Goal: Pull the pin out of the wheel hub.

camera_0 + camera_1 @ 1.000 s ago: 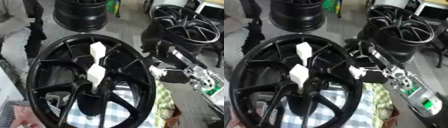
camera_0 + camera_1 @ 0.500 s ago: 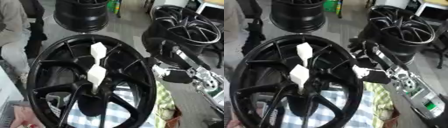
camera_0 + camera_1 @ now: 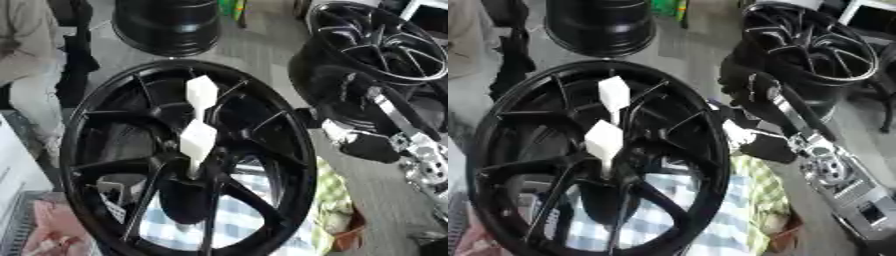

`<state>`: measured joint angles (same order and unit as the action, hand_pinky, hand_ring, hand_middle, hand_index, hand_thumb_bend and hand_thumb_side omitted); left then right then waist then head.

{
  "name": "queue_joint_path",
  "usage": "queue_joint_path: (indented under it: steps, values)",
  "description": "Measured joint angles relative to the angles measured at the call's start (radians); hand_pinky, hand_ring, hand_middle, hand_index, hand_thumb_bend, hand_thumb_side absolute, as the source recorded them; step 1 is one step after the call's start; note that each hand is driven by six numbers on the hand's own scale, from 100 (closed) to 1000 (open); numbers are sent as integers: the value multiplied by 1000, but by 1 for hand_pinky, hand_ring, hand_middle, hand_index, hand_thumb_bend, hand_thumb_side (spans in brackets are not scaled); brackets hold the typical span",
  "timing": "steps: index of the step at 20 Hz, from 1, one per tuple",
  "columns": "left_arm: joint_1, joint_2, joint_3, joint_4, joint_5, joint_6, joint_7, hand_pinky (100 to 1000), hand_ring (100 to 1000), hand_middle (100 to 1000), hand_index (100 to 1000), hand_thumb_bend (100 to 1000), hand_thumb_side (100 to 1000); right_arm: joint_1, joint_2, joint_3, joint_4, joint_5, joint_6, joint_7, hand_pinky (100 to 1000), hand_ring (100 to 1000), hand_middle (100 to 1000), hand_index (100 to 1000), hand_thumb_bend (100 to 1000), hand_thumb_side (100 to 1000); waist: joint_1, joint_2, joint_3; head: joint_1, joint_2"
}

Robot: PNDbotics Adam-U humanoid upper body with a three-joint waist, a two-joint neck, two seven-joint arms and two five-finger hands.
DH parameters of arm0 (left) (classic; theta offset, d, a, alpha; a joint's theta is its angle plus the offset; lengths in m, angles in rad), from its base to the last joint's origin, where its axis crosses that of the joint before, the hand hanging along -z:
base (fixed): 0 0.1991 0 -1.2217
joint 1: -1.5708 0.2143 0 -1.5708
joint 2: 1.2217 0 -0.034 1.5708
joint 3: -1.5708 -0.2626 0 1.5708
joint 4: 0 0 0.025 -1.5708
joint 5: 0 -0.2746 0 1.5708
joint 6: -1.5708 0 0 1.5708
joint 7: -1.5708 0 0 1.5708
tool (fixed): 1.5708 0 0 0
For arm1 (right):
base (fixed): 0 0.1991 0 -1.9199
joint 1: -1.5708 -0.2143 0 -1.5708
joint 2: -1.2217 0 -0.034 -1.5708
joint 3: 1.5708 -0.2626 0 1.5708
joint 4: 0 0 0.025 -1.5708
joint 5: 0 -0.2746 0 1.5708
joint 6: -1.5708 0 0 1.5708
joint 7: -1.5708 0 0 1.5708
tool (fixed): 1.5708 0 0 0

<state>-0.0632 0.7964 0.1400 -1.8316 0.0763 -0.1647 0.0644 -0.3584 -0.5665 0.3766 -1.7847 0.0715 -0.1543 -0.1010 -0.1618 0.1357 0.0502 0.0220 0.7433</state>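
A large black wheel hub point(image 3: 262, 115) lies flat in the middle of the view. Two white pins with block-shaped heads stand near its centre: one toward the far side point(image 3: 201, 92) and one closer to me point(image 3: 198, 142), its thin stem going down into the hub. My right arm comes in from the right, with its silver joints showing. My right hand point(image 3: 367, 147) is just outside the hub's right rim, apart from both pins. It is blurred and dark. My left hand shows in neither view.
A second black wheel point(image 3: 376, 45) stands at the back right, close behind my right arm. A third one point(image 3: 166, 25) lies at the back. A blue checked cloth point(image 3: 254, 220) and a green-yellow cloth point(image 3: 328, 195) lie under the hub. Pink material point(image 3: 44, 235) sits at the lower left.
The whole picture has shifted a little, so the camera moved. My right hand stays beside the hub's right rim, drifting slightly outward. Both pins stand as before.
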Motion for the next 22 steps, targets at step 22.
queue_joint_path:
  steps: [22]
  values:
    - [35,-87,-12,-117,-68,21,3,739,791,785,854,450,606,47,24,-38,7,43,-24,-65,676,789,787,909,100,290,-1,7,13,36,3]
